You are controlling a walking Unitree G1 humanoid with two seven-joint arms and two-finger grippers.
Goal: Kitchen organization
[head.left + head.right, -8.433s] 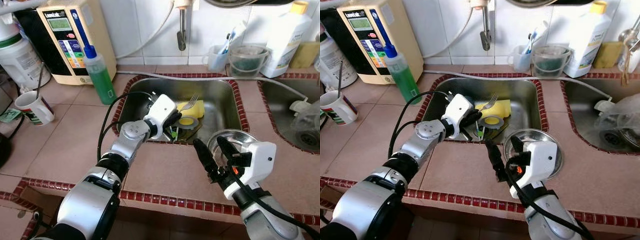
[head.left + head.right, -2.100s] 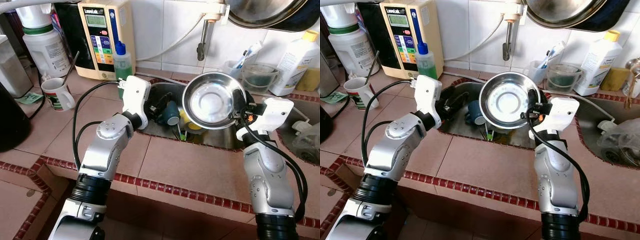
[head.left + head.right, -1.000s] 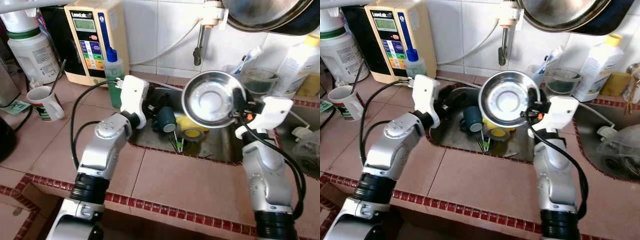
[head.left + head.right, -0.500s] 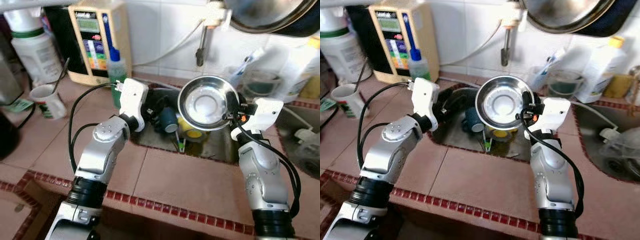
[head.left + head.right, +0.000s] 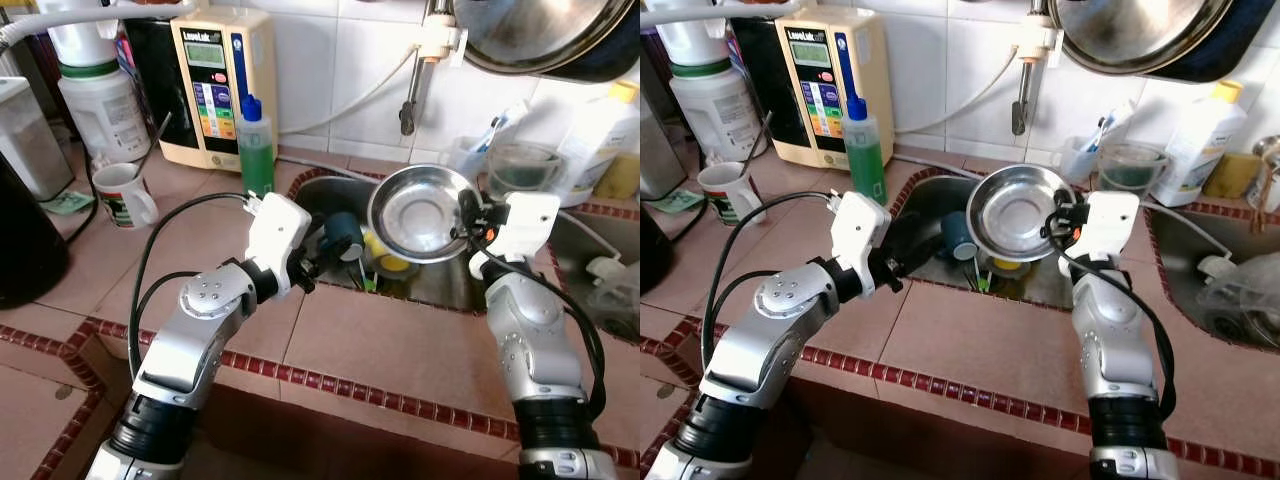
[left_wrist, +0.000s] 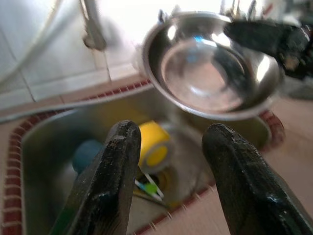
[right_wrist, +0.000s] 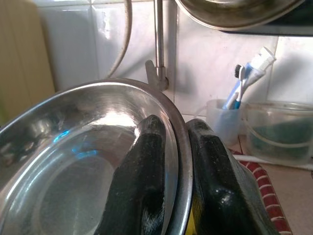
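— What's nearest the camera?

— The left gripper (image 6: 168, 161), at the near rim of the sink (image 5: 455, 290), its two black fingers spread apart with nothing between them, aimed into the basin.

— And the steel bowl?

— The stainless steel bowl (image 5: 420, 212) is in the air above the sink, pinched at its right rim by the right gripper (image 7: 171, 142): one finger inside the rim, one outside, closed on the metal. It is tipped on edge, hollow side facing the robot and slightly up, rim plane close to vertical.

— What lies under it?

— In the basin, a dark blue mug (image 5: 342, 236) on its side, mouth turned toward the bowl, beside a yellow object (image 6: 151, 147).

— Farther back?

— A green soap bottle (image 5: 255, 145) stands upright left of the sink; the faucet (image 5: 412, 90) hangs from the tiled wall, with a toothbrush cup (image 7: 222, 122) to its right.
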